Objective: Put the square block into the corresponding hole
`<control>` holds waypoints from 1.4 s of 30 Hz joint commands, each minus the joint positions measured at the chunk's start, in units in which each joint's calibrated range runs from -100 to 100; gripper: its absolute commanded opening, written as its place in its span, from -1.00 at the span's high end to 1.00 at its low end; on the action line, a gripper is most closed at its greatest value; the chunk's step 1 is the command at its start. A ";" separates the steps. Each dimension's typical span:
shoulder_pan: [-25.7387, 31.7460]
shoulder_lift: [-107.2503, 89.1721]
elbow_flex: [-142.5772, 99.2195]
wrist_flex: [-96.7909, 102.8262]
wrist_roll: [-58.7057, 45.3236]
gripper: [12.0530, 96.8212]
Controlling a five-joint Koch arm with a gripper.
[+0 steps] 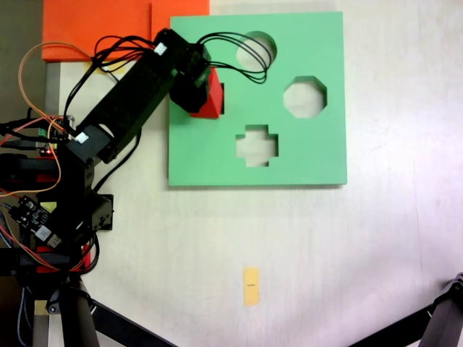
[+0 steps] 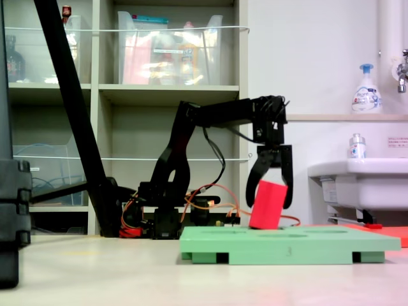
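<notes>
The square block (image 1: 210,105) is a red cube, tilted, on the left part of the green board (image 1: 304,159). The corresponding hole (image 1: 220,91) shows as a dark sliver at the cube's right edge; the rest is covered by the cube and the gripper (image 1: 202,94). From the side, the gripper (image 2: 269,204) points straight down with its jaws closed on either side of the square block (image 2: 268,207). The cube leans, its lower end down at the top face of the green board (image 2: 319,245). The jaws look closed against the cube's sides.
Round (image 1: 258,48), octagonal (image 1: 304,96) and cross-shaped (image 1: 257,145) cutouts lie right of the cube. Orange foam slabs (image 1: 94,29) sit behind the arm. The arm's base and wires (image 1: 51,181) fill the left edge. A yellow tag (image 1: 251,286) lies on the table. Tripod legs (image 1: 94,318) cross the lower corners.
</notes>
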 commanded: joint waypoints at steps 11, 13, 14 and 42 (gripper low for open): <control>0.73 3.97 3.02 -3.62 -2.34 0.62; 0.88 4.67 3.02 -3.62 -2.88 0.62; 0.93 5.22 3.02 -3.62 -2.93 0.62; 0.98 -14.33 2.62 -3.62 -5.47 -0.68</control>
